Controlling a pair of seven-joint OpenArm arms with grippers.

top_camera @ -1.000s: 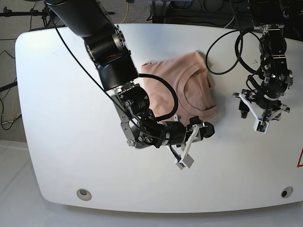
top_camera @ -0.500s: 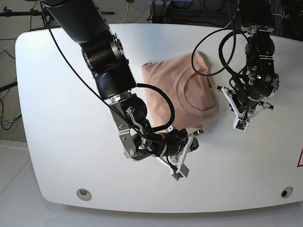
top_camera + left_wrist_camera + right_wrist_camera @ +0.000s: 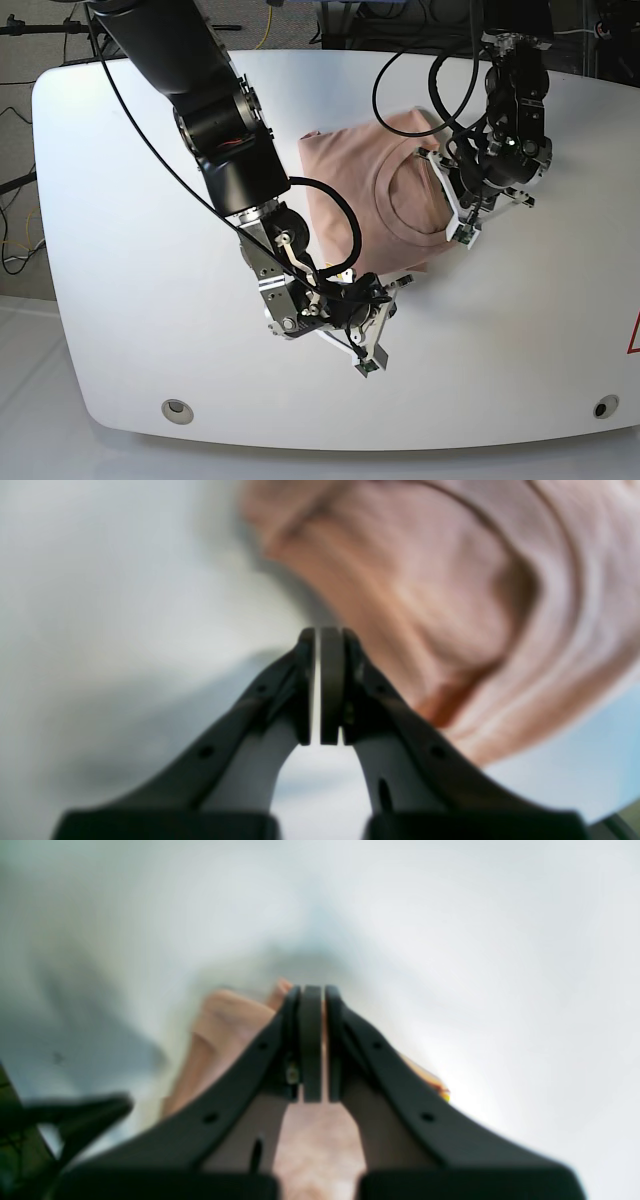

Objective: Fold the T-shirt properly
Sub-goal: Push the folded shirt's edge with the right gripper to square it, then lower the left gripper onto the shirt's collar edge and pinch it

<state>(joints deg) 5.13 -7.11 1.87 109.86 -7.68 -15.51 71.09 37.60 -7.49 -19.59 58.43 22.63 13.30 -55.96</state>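
Swung inward since a second ago, the left arm, the right one outward, and both snapped shut from open. Across the white table, folded peach T-shirt lying at centre. No legible writing anywhere; only a blurred yellow speck at the cloth edge in the right wrist view. Left gripper at the shirt's outer edge, pads together, nothing between them. Right gripper just off the near hem, closed, cloth behind it, grip unclear.
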